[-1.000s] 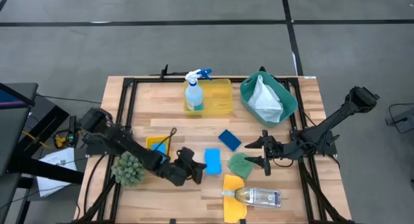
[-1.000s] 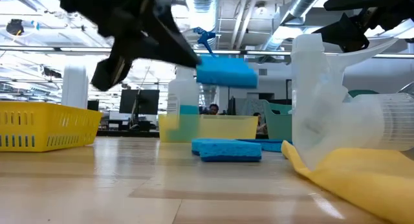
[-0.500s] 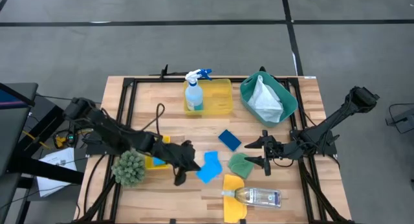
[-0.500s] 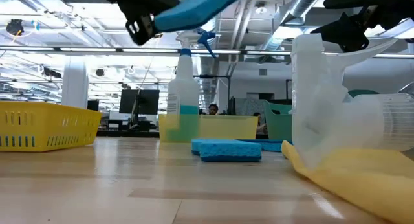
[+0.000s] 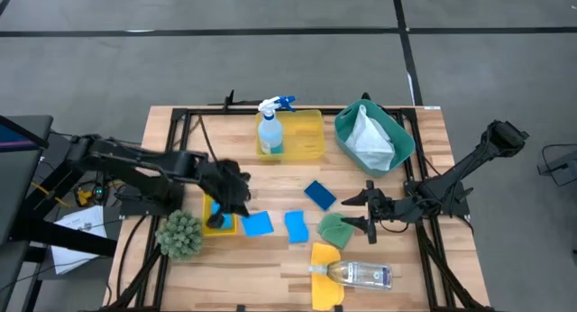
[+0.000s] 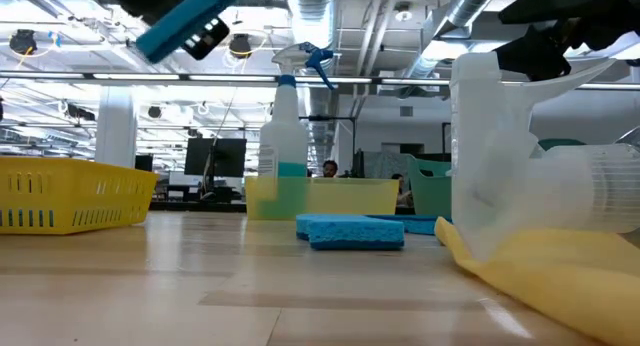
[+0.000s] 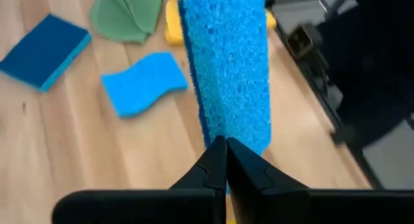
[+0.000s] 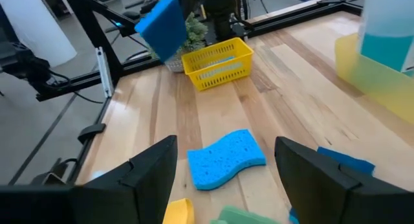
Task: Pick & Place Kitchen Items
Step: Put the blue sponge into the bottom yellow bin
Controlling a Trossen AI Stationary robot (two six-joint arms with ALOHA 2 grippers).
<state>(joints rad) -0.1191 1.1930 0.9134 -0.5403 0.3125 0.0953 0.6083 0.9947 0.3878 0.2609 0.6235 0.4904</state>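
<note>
My left gripper is shut on a light-blue sponge, held above the table just right of the small yellow basket. The sponge also shows in the left wrist view and, tilted, high in the low view. A wavy light-blue sponge, a dark-blue sponge and a green cloth lie flat on the table. A clear bottle lies on a yellow cloth. My right gripper is open and empty beside the green cloth. My left gripper pinches the sponge's near end between its two fingers. The rest of the sponge reaches out beyond the fingertips. The sponge is lifted clear of the table and tilted.
A blue-liquid spray bottle stands in a yellow tray at the back. A teal bin holds a white cloth. A spiky green ball sits left of the small basket. Black frame rails run along the table's edges.
My left gripper has gone up and toward the table's left and far side with the sponge, from above the wavy sponge to beside the small yellow basket. The sponge has tipped from level to slanted. The wavy sponge has stayed on the table.
</note>
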